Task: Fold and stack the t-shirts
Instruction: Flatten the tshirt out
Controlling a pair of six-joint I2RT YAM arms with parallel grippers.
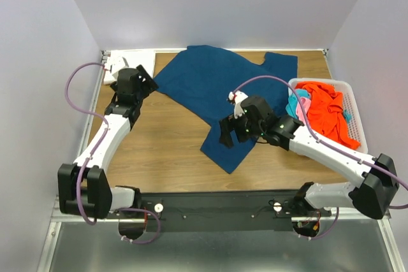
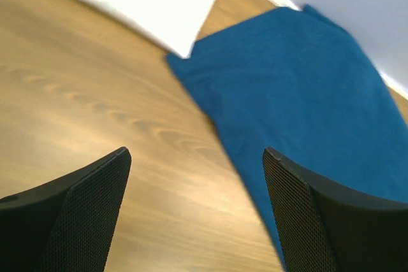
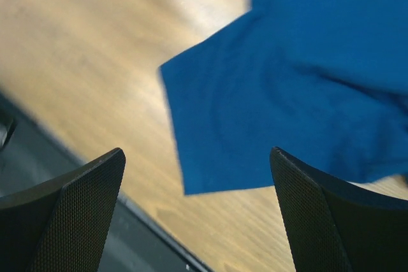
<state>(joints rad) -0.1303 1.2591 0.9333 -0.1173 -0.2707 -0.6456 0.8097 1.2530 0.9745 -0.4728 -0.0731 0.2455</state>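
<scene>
A large blue t-shirt [image 1: 210, 81] lies spread across the wooden table, one sleeve pointing toward the near edge. My left gripper [image 1: 148, 85] hovers open at the shirt's left edge; in the left wrist view the blue cloth [image 2: 306, 93] lies under the right finger, with nothing between the fingers [image 2: 197, 211]. My right gripper [image 1: 227, 134] is open above the near sleeve [image 3: 287, 93], with the sleeve's corner between its fingers [image 3: 197, 214] but not gripped. A folded white t-shirt [image 1: 131, 60] rests at the back left corner [image 2: 146, 4].
A white slatted basket [image 1: 358, 122] stands at the right, holding an orange t-shirt [image 1: 325, 111], a pink one [image 1: 305, 97] and a teal one [image 1: 292, 107]. The dark front rail [image 3: 57, 157] runs along the near table edge. Grey walls enclose the table.
</scene>
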